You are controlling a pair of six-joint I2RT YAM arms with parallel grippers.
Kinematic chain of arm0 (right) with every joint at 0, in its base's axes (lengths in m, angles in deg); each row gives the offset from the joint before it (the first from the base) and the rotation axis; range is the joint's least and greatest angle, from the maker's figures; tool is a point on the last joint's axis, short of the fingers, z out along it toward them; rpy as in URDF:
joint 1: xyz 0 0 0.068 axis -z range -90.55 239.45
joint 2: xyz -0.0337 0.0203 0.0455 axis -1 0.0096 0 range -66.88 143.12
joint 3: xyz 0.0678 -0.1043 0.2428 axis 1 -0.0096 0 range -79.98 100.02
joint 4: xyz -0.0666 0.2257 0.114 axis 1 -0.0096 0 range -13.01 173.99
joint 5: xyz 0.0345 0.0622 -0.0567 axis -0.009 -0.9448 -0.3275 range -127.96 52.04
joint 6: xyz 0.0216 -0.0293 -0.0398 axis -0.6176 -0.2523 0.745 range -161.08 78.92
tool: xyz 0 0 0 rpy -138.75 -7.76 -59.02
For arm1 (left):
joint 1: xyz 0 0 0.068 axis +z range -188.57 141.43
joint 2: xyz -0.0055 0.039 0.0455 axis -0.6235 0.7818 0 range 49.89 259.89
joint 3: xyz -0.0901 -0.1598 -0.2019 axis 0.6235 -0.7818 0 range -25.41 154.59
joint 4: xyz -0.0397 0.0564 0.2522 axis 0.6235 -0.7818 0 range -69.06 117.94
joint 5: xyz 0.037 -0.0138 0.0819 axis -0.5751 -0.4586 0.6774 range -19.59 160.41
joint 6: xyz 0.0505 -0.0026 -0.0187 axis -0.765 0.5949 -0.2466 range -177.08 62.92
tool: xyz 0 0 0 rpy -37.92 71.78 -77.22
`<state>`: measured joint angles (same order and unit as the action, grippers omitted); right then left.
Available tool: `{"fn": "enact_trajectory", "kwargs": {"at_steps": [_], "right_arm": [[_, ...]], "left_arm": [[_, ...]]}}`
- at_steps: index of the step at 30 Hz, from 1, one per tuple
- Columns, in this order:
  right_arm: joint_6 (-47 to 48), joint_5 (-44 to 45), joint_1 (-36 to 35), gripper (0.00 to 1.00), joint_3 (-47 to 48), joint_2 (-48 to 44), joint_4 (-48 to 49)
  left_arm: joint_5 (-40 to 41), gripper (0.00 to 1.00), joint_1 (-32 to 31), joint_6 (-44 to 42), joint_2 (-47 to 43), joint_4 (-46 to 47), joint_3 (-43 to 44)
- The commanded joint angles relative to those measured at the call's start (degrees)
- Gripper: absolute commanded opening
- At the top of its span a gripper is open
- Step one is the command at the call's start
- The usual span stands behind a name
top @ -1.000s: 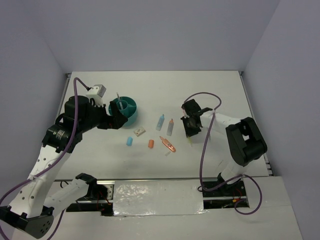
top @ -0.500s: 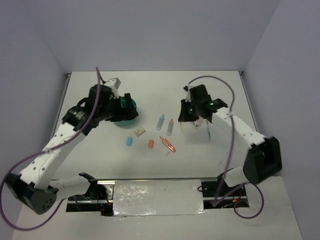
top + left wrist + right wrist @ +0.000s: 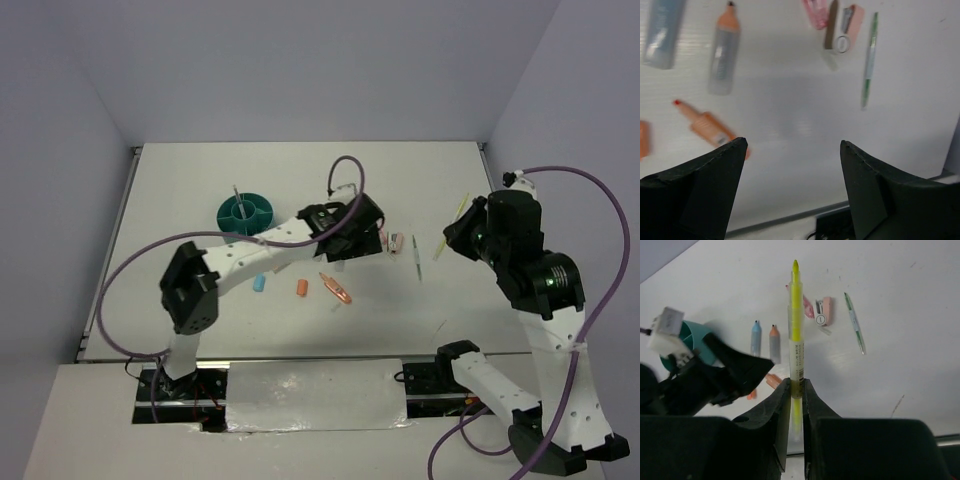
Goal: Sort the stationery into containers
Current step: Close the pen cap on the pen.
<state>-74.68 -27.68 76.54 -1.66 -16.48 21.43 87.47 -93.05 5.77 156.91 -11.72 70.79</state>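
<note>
Right gripper [image 3: 796, 385], clamped on thin yellow plastic pen [image 3: 796, 315], has moved right; left gripper [image 3: 792, 145], spread wide, has left round teal plastic organizer [image 3: 245, 213].

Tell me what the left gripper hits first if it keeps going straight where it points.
Probably bare table. The open left gripper aims at an empty patch between the orange marker and the green pen; neither lies in its line, though depth is unclear.

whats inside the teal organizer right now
One thin pen stands upright in the teal organizer. Whether anything lies low in its other compartments cannot be told: from above they are small and shadowed.
</note>
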Motion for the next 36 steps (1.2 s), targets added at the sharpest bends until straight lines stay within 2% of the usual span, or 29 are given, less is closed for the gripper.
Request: {"fn": "enact_trajectory", "kwargs": {"at_steps": [1,2,3,5,9,13,16,23,36], "right_arm": [[-0.76,0.18,0.25,0.00,1.75,-0.47,-5.11],[-0.59,0.18,0.25,0.00,1.57,-1.25,-5.37],[-0.93,0.78,0.34,0.00,1.48,-1.78,-5.98],[-0.85,-0.43,0.34,0.00,1.13,-3.89,-5.55],[1.60,-2.63,0.34,0.00,1.83,-4.78,-6.60],[4.68,-3.60,0.25,0.00,3.50,-4.51,-7.13],[5.74,-5.27,0.25,0.00,3.94,-4.60,-6.52],[7.50,-12.56,0.42,0.00,3.15,-4.60,-5.29],[7.94,-19.95,0.08,0.00,2.97,-4.86,-3.79]], "left_arm": [[6.57,0.88,-3.35,11.32,8.00,-2.16,11.61],[7.63,0.86,-4.40,12.20,13.16,-4.87,14.68],[9.29,0.86,-4.84,13.34,15.65,-6.21,20.89],[8.70,0.81,-5.02,14.14,21.26,-7.19,26.72],[9.30,0.75,-5.02,16.07,26.21,-5.96,29.82],[7.56,0.64,-4.85,12.93,30.25,-2.89,32.11],[7.20,0.61,-5.02,10.63,33.60,-0.51,33.70],[10.89,0.58,-5.02,10.63,36.41,0.82,34.48],[12.90,0.50,-5.55,10.37,40.81,2.39,35.63]]}}
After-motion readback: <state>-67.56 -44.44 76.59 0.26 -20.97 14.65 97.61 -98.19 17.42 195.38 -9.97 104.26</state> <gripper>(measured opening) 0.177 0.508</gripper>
